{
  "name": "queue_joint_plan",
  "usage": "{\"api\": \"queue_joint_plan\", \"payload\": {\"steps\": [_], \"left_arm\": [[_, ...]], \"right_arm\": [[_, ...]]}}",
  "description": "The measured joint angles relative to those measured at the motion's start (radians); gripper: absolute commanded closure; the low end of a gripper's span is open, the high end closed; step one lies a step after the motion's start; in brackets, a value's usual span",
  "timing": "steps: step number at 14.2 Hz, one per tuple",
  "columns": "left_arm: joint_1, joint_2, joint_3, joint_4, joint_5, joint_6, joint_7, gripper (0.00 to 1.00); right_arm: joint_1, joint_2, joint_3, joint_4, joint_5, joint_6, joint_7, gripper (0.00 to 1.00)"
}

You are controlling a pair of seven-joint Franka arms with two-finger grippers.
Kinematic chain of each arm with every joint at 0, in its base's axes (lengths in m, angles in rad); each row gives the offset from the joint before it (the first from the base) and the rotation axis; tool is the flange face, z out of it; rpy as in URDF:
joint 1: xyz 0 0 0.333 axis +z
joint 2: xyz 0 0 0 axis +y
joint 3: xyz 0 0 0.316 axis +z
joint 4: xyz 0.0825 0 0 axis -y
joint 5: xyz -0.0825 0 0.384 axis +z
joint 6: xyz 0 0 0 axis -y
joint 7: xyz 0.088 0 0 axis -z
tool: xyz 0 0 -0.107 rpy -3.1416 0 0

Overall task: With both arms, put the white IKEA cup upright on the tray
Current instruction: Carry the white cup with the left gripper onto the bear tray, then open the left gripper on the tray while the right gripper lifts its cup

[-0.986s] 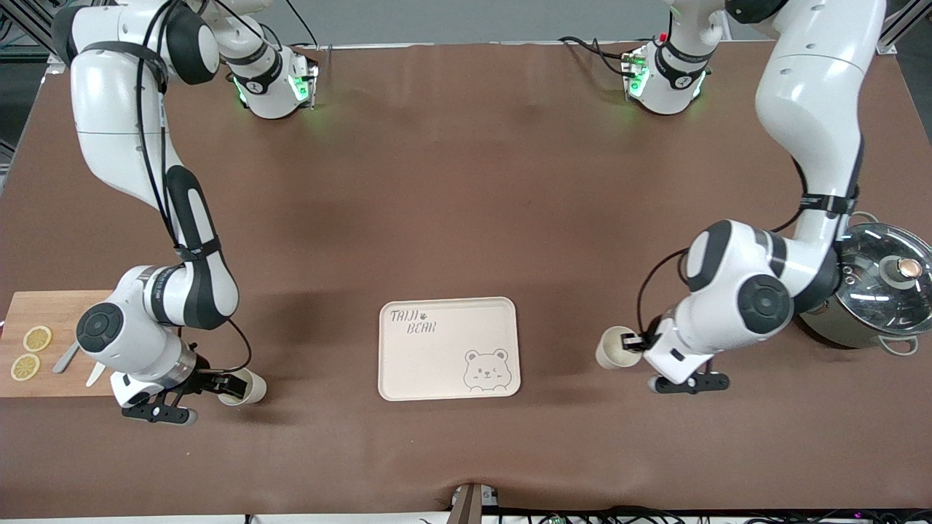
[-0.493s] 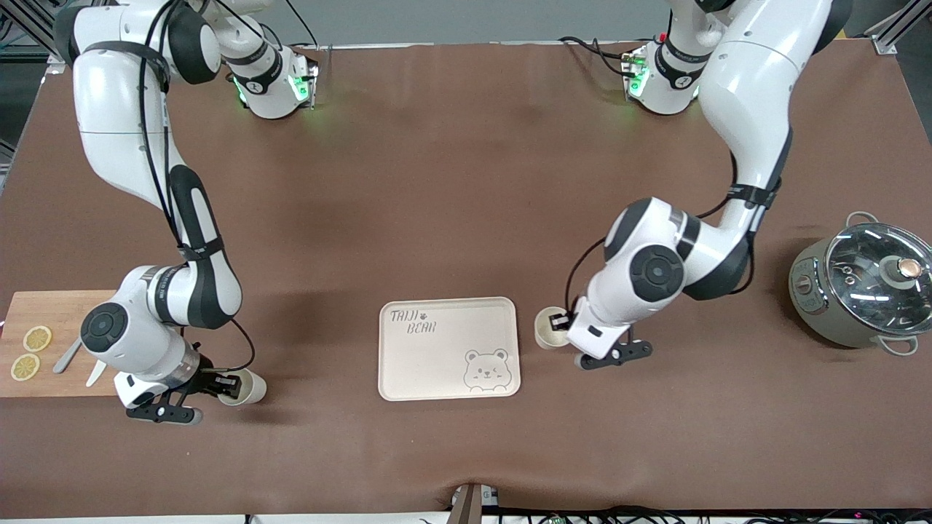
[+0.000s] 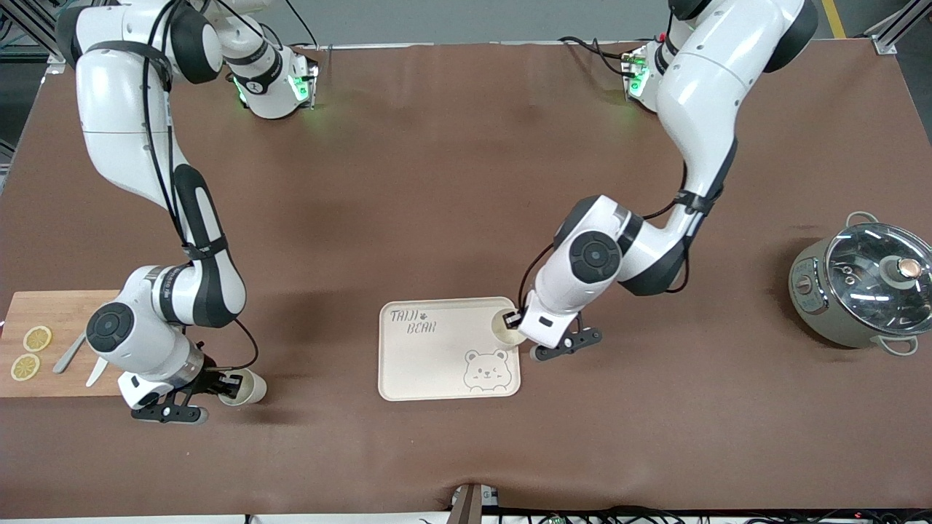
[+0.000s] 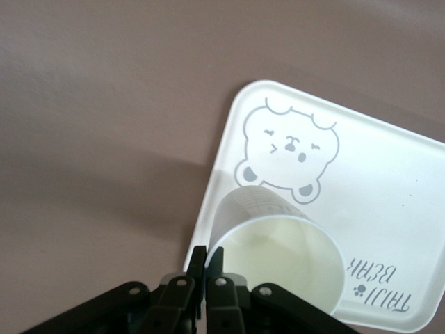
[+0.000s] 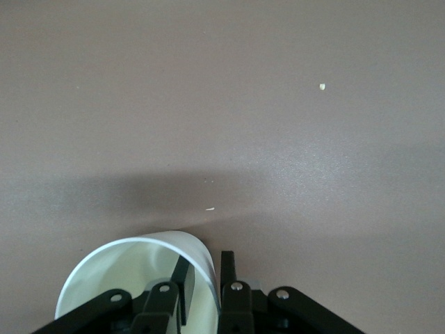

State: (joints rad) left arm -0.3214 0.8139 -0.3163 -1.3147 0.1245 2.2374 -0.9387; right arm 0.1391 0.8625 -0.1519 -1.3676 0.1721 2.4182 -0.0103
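Note:
The cream tray [image 3: 437, 364] with the bear drawing lies near the front camera, mid-table. My left gripper [image 3: 512, 318] is shut on the rim of a white cup [image 3: 506, 327] and holds it upright over the tray's edge toward the left arm's end. In the left wrist view its fingers [image 4: 214, 256] pinch the wall of the cup [image 4: 278, 243] above the tray [image 4: 389, 202]. My right gripper [image 3: 231, 381] is at a second white cup [image 3: 246, 388] on the table beside the cutting board. In the right wrist view [image 5: 206, 268] one finger is inside that cup [image 5: 125, 278] and one outside, with a gap.
A wooden cutting board [image 3: 65, 320] with two lemon slices [image 3: 30, 353] and a utensil lies at the right arm's end. A grey pot with a glass lid [image 3: 863, 287] stands at the left arm's end.
My left arm has carried its cup from near the pot across the table to over the tray's edge. My right gripper has stayed at its cup, shifting only slightly.

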Motion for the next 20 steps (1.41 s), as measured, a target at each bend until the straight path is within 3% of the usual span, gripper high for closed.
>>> {"api": "queue_joint_plan", "payload": {"steps": [9, 11, 14, 15, 20], "left_arm": [[-0.071, 0.059, 0.037, 0.006, 0.000, 0.044, -0.079, 0.99], [-0.071, 0.063, 0.038, 0.006, 0.000, 0.054, -0.079, 0.83], [-0.071, 0.063, 0.041, 0.007, 0.000, 0.060, -0.079, 0.09], [-0.071, 0.063, 0.043, 0.009, 0.000, 0.062, -0.079, 0.00], [-0.067, 0.042, 0.051, 0.039, 0.000, 0.023, -0.079, 0.00]], "right_arm": [[0.000, 0.000, -0.003, 0.012, 0.000, -0.031, -0.028, 1.00], [0.003, -0.004, -0.001, 0.036, 0.001, -0.123, -0.027, 1.00], [0.014, -0.016, 0.002, 0.093, 0.002, -0.258, 0.000, 1.00], [0.018, -0.020, 0.003, 0.108, 0.003, -0.294, 0.019, 1.00], [0.099, -0.026, 0.010, 0.131, 0.004, -0.325, 0.197, 1.00]]}}
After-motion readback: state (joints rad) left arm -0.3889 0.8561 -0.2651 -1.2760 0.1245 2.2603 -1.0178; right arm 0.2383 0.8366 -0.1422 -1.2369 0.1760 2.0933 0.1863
